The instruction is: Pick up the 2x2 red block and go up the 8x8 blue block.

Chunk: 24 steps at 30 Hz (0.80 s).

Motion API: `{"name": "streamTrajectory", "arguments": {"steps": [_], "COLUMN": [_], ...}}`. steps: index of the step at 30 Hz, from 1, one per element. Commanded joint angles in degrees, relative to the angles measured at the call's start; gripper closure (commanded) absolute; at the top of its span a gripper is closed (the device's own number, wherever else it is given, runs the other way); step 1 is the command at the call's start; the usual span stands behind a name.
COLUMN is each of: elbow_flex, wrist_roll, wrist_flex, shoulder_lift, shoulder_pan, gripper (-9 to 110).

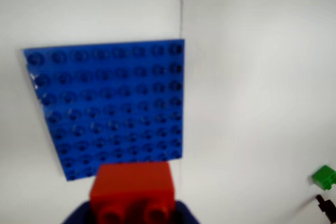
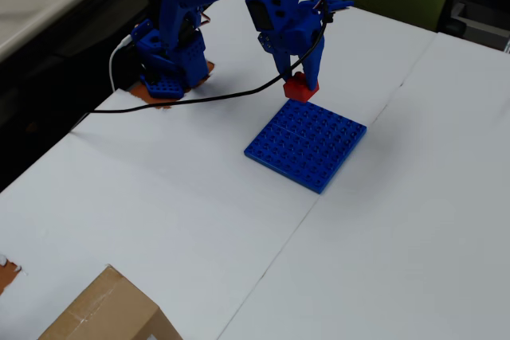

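The small red block (image 2: pixel 300 87) is held between the blue gripper's (image 2: pixel 300 83) fingers, well above the table at the far edge of the blue studded baseplate (image 2: pixel 307 144). In the wrist view the red block (image 1: pixel 132 191) fills the bottom centre with its round studs facing the camera, gripped by the gripper (image 1: pixel 132 211), and the blue baseplate (image 1: pixel 107 106) lies flat just beyond it. The gripper is shut on the red block. The block looks lifted, near the plate's edge rather than over its middle.
The white table (image 2: pixel 382 220) has a seam running through it past the plate. A black cable (image 2: pixel 199 99) lies left of the plate. A cardboard box (image 2: pixel 107 312) sits at the front left corner. A small green piece (image 1: pixel 324 177) shows at the wrist view's right edge.
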Motion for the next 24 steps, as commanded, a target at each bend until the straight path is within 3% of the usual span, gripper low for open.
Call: {"name": "streamTrajectory", "arguments": {"steps": [1, 24], "elbow_flex": [-0.09, -0.35], "wrist_roll": [-14.59, -14.41], "wrist_flex": [1.49, 0.44], "shoulder_lift": [2.99, 1.85], "shoulder_pan": [0.44, 0.53], "gripper": [101, 101]}}
